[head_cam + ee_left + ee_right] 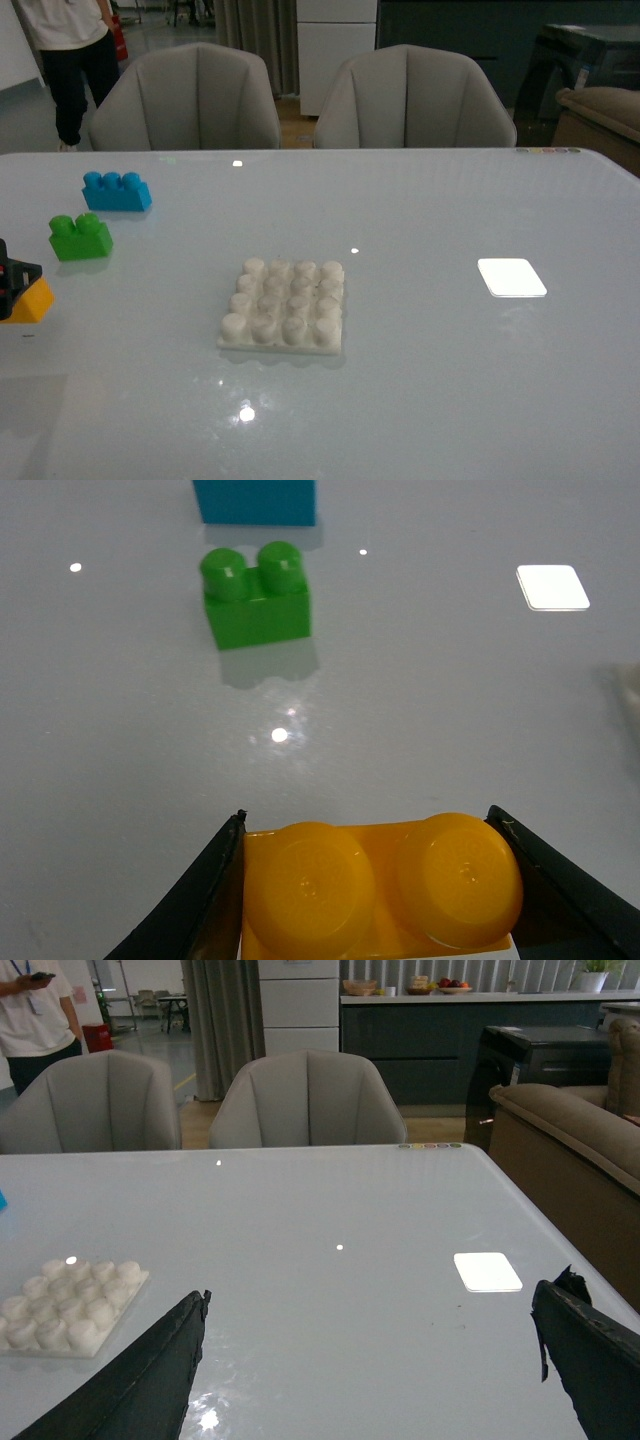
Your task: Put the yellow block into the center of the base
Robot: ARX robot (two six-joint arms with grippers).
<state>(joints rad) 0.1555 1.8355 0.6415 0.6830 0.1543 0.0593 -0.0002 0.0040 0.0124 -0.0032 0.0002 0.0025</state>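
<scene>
My left gripper is at the far left edge of the table, shut on the yellow block. In the left wrist view the yellow block sits studs up between the two black fingers. The white base with its grid of studs lies flat at the table's middle, well to the right of the left gripper; it also shows in the right wrist view. My right gripper is open and empty above bare table, right of the base.
A green two-stud brick and a blue three-stud brick stand at the back left, near the left gripper. A bright white rectangular patch lies on the right. Two grey chairs stand behind the table.
</scene>
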